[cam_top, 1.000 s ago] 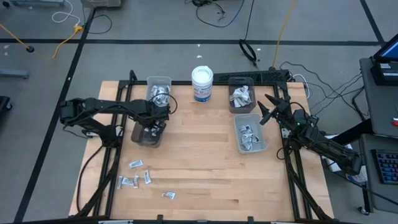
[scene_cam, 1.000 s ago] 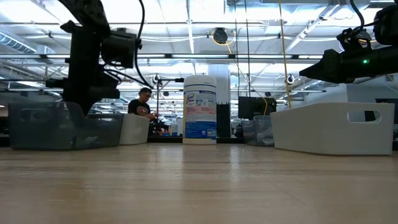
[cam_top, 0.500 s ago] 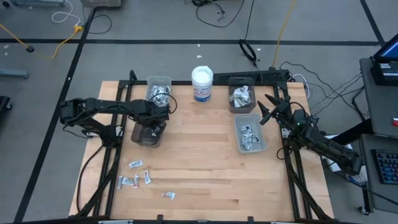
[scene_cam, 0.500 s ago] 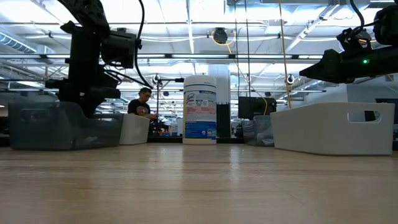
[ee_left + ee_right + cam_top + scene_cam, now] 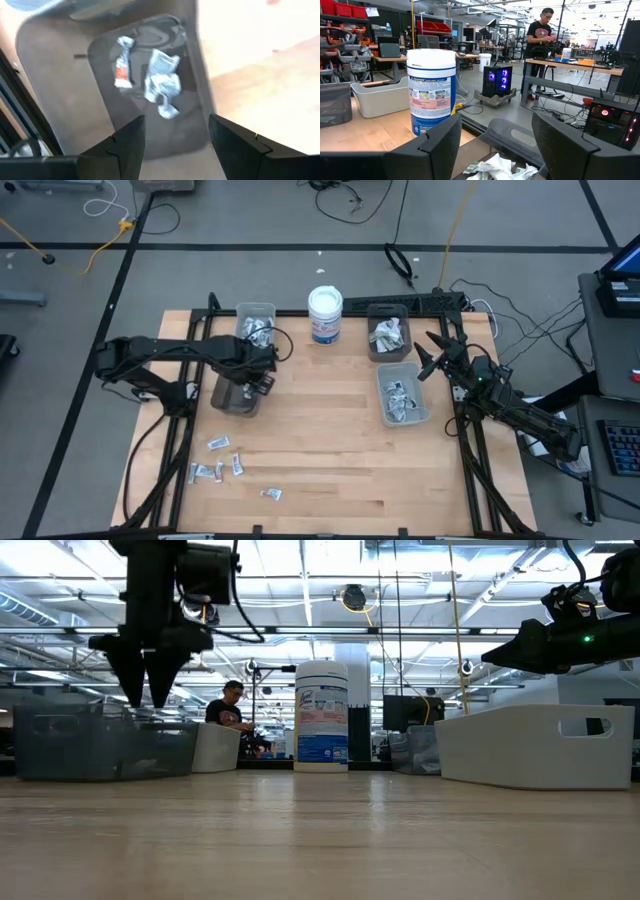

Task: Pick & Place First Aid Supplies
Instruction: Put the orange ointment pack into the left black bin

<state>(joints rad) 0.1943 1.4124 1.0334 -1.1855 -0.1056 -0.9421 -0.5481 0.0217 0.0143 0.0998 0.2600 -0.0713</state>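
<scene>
Packets [image 5: 222,468] of first aid supplies lie loose on the wooden table [image 5: 330,460] at its near left, small white pieces with dark or red marks, none with print that can be read. Farther in, the left gripper [image 5: 147,690] hangs just above the dark grey bin [image 5: 236,395] on the left side, its jaws parted and holding nothing; its wrist view looks down into that bin, where a white strip with a red mark [image 5: 121,70] and crumpled white sachets [image 5: 161,80] rest on the floor. On the right a pale bin [image 5: 403,397] holds more packets, and the right gripper [image 5: 428,352] waits just beside its far corner, jaws wide and empty. Beyond these stand two more bins — a clear one [image 5: 256,325] far left and a dark one [image 5: 388,333] far right, both heaped with crumpled white wrappers. Between them stands a white round tub [image 5: 325,314] with a blue label [image 5: 321,740]; its writing is too small to make out. In the room behind, a person [image 5: 541,37] in a dark shirt stands at a bench.
</scene>
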